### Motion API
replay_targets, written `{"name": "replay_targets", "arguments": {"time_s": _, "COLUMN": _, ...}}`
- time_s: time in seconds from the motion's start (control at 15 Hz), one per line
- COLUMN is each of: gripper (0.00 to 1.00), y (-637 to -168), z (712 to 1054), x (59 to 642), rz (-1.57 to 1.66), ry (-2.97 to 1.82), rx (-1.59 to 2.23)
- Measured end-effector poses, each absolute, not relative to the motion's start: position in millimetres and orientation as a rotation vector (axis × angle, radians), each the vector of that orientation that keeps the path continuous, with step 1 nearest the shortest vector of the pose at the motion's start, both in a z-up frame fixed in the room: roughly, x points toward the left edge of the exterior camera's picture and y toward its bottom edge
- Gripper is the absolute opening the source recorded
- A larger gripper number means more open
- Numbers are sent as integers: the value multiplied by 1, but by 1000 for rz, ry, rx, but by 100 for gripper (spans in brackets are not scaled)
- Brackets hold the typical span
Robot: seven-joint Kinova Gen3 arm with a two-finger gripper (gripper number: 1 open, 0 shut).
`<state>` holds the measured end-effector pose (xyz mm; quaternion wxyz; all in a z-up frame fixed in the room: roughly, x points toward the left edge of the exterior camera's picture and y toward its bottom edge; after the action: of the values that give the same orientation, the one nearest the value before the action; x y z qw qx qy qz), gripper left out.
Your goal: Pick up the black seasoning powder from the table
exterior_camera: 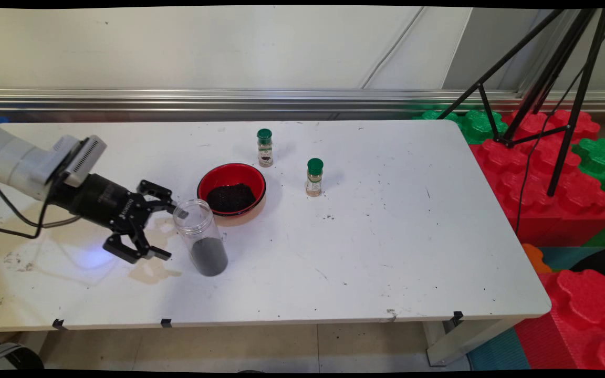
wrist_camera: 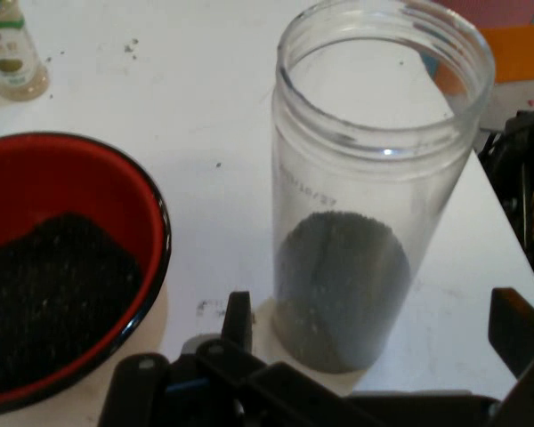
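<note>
At table's left side | gripper (exterior_camera: 168, 231) spread wide, holding nothing, beside clear jar (exterior_camera: 201, 237) part-filled with dark grains | red bowl (exterior_camera: 231, 189) at jar's one o'clock | two spice bottles (exterior_camera: 314, 177) beyond.

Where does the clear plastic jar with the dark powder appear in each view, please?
Main view: the clear plastic jar stands left of centre, just right of the open end effector.
Hand view: the jar fills the centre and right, upright, between the fingers.
Shared landmark: the red bowl of dark powder beside it.
</note>
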<state>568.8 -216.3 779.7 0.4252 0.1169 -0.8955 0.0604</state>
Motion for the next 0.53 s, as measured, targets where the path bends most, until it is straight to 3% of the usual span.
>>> {"name": "replay_targets", "arguments": {"time_s": 0.53, "gripper": 100, "y": -227, "z": 751, "x": 554, "rz": 148, "ry": -2189, "rx": 267}}
